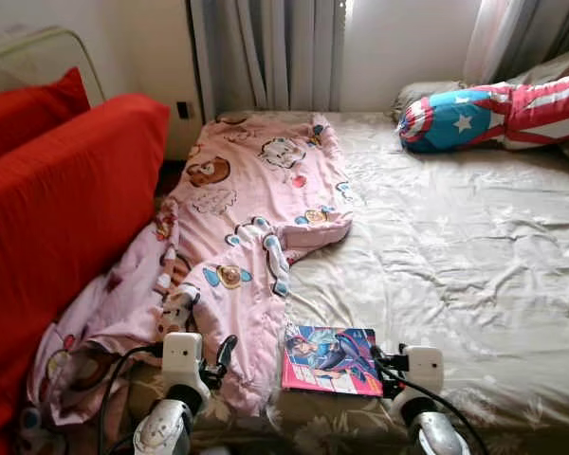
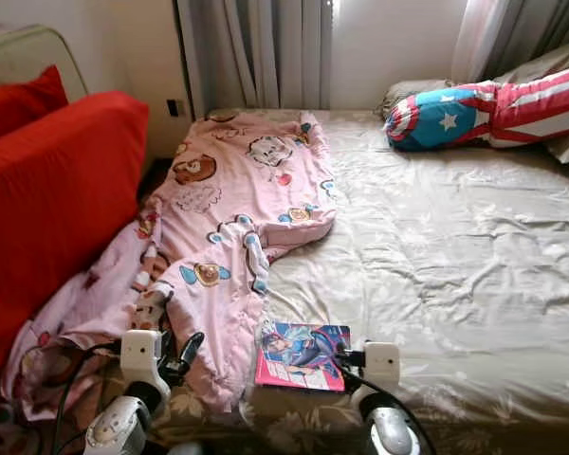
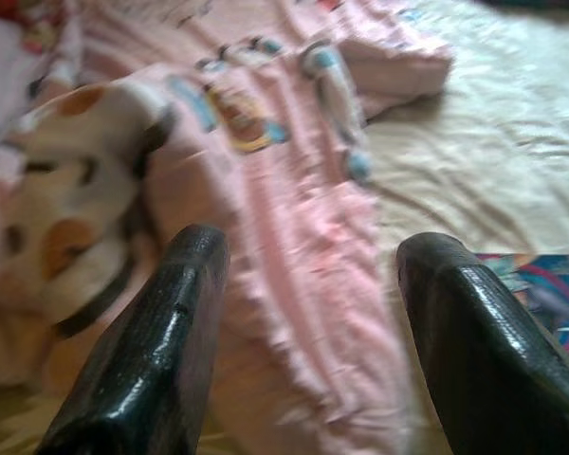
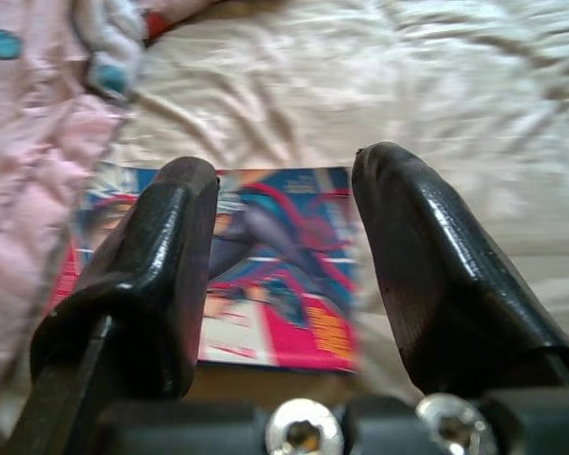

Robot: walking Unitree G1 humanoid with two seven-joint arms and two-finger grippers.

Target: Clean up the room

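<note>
A pink cartoon-print blanket point(image 1: 247, 237) lies crumpled along the bed's left side and spills off its near left corner. A colourful comic book point(image 1: 330, 360) lies flat near the bed's front edge, just right of the blanket. My left gripper point(image 3: 303, 313) is open, low over the blanket's near end, with nothing between its fingers. My right gripper point(image 4: 280, 256) is open too, hovering just short of the comic book point(image 4: 266, 275), its fingers point(image 4: 161, 256) framing the cover. A blue, red and white star-print pillow point(image 1: 484, 114) rests at the bed's far right.
A red sofa point(image 1: 57, 209) stands close against the bed's left side, leaving a narrow gap. The beige sheet point(image 1: 455, 256) stretches wide on the right. Curtains point(image 1: 266, 52) hang behind the bed, and grey pillows point(image 1: 559, 71) lie at the far right.
</note>
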